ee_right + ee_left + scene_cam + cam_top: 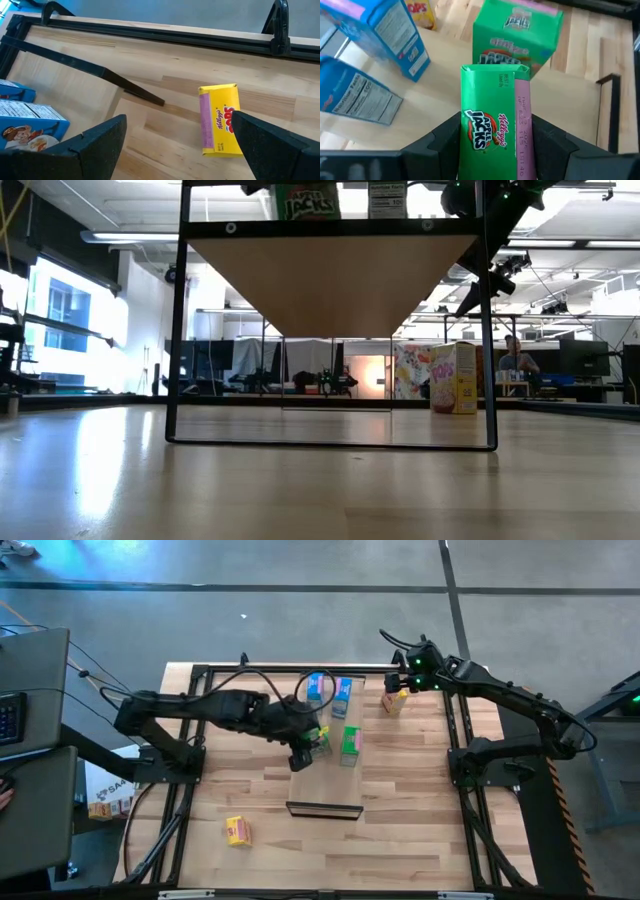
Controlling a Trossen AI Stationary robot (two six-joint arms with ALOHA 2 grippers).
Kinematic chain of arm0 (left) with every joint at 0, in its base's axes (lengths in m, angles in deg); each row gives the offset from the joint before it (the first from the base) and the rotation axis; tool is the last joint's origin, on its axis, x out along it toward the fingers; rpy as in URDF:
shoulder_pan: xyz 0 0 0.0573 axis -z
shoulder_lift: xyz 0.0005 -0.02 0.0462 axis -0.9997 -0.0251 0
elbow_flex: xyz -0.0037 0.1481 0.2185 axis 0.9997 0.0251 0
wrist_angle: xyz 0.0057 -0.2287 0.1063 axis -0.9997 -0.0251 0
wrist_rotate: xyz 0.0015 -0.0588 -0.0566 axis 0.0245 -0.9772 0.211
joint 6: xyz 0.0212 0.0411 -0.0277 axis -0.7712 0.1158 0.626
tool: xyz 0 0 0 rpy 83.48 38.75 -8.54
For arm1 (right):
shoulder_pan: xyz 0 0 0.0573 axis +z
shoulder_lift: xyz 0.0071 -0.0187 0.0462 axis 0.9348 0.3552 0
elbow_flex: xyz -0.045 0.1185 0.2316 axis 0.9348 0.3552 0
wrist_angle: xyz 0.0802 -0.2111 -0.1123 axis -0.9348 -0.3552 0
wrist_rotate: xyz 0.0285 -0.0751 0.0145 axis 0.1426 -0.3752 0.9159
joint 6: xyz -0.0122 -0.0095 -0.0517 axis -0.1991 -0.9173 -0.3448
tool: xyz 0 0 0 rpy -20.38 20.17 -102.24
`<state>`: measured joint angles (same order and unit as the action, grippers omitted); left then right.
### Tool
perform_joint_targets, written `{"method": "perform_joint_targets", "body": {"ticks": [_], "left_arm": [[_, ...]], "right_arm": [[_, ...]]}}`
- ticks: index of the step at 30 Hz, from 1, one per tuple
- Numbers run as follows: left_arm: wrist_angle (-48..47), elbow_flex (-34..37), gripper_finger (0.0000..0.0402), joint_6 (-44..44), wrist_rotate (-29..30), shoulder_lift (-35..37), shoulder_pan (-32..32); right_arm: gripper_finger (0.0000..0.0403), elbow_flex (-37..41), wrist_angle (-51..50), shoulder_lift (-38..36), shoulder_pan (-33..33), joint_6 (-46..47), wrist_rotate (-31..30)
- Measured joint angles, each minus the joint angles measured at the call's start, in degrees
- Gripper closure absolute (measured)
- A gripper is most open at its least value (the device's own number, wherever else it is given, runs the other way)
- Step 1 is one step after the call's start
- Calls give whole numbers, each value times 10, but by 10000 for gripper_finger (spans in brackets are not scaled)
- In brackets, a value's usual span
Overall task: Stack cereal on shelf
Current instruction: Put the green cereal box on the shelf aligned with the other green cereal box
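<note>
**Inspector:** High view first. Where is the cereal?

**Assessor:** The left tool (303, 752) sits over the shelf (326, 780) with a green box (320, 737) at its tip. A second green box (350, 743) stands just beside it on the plank, and two blue boxes (330, 690) stand beyond. One yellow box (395, 700) stands on the tabletop (400, 830) just below the right tool (404, 681); another yellow box (238, 831) lies well apart, near the front.

**Inspector:** Low view?

**Assessor:** It shows the shelf from beneath, box bottoms at its top edge, and the yellow box (453, 377) standing behind the frame. No tool state can be read here.

**Inspector:** Left wrist view?

**Assessor:** The left tool's fingers (447, 145) pinch the green Apple Jacks box (495, 120) by its two broad faces, near the lower end. The second green box (517, 35) is just ahead, the blue boxes (375, 55) off to one side.

**Inspector:** Handling?

**Assessor:** Judged light, thin cardboard: stiff at the edges, liable to dent on the broad faces, glossy and possibly slippery. Moderate squeeze, mid-face grip.

**Inspector:** Right wrist view?

**Assessor:** The right tool (180, 145) is spread wide and empty, the yellow box (220, 119) standing upright ahead of it, pink side panel showing. Take it across its narrow width.
</note>
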<state>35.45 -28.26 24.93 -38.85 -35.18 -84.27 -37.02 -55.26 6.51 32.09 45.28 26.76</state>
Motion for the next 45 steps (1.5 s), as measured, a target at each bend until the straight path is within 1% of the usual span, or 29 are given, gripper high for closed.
{"method": "perform_joint_targets", "body": {"ticks": [7, 14, 18, 22, 26, 29, 35, 37, 39, 41, 43, 45], "left_arm": [[-6, -1, 218, 0, 2, -29, 0], [-4, -1, 217, -8, 1, -28, 0], [14, -1, 204, -19, -7, -25, 0], [27, -1, 178, -23, -33, -15, 0], [25, -1, 162, -24, -37, -4, -1], [29, 0, 159, -24, -38, 9, -6], [30, 0, 158, -31, -37, 63, -18], [30, 0, 161, -38, -24, 82, -21], [29, 0, 172, -34, -1, 97, -21], [41, 20, 199, -24, 12, 113, -21], [63, 63, 244, 0, 16, 130, -20], [96, 123, 302, 39, 24, 150, -20]], "right_arm": [[45, 0, 0, 0, 0, 0, 0], [45, 0, 0, 0, 0, 0, -1], [45, 0, 0, 0, 0, 0, -1], [45, 0, 0, 0, 0, 1, -1], [45, 0, 0, 0, 0, 1, -1], [45, 0, 0, 0, 0, 1, -1], [45, 0, 1, 0, 0, 2, -1], [45, 0, 2, 0, 0, 2, -1], [45, 0, 2, 0, 0, 12, -1], [45, 0, 3, 0, 0, 15, -1], [45, 0, 3, 0, 0, 13, -1], [45, 0, 3, 0, 0, 12, -1]]}}
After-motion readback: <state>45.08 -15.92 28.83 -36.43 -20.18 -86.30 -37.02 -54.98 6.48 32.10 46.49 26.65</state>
